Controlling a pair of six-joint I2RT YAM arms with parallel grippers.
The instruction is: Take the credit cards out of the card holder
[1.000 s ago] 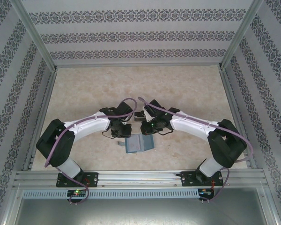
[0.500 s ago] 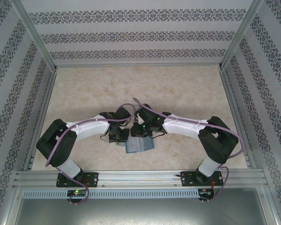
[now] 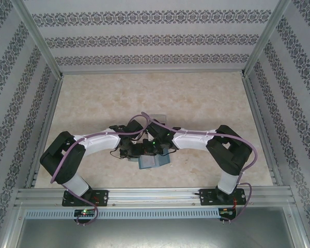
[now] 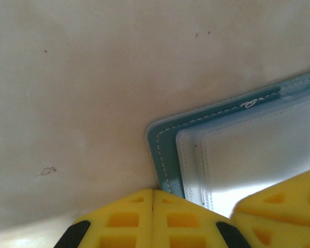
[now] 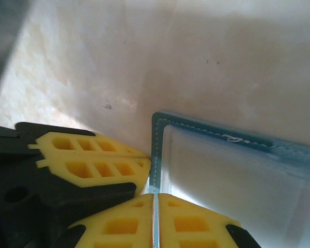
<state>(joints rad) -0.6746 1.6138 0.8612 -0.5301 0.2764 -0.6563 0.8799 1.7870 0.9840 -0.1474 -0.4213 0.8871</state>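
- Left gripper [image 4: 153, 199] is seen with its yellow pads pressed together and nothing visible between them. The tips are set at a corner of the card holder [image 4: 164, 155], touching its teal edge.
- Right gripper [image 5: 156, 201] is slightly open, its pads leaving a narrow gap. The card holder's edge runs straight into that gap; whether it is pinched there cannot be told.
- Card holder is laid open and flat on the beige table [image 3: 196, 103], toward the front edge, between the two arm bases and under both wrists.
- Teal border with white stitching [image 4: 206, 120] is shown around a paler inside of clear pockets [image 4: 248, 155].
- Whether credit cards sit in those pockets cannot be told; they are not distinguishable from the pale lining.
- In the left wrist view, the right gripper's pads [image 4: 284, 201] are seen over the pale inside, just beside the left tips.
- In the right wrist view, the left gripper's pads [image 5: 93, 155] are seen against the holder's outer edge.
- From above, left arm [image 3: 98, 140] and right arm [image 3: 194, 138] are seen bent inward, the wrists meeting over the holder.
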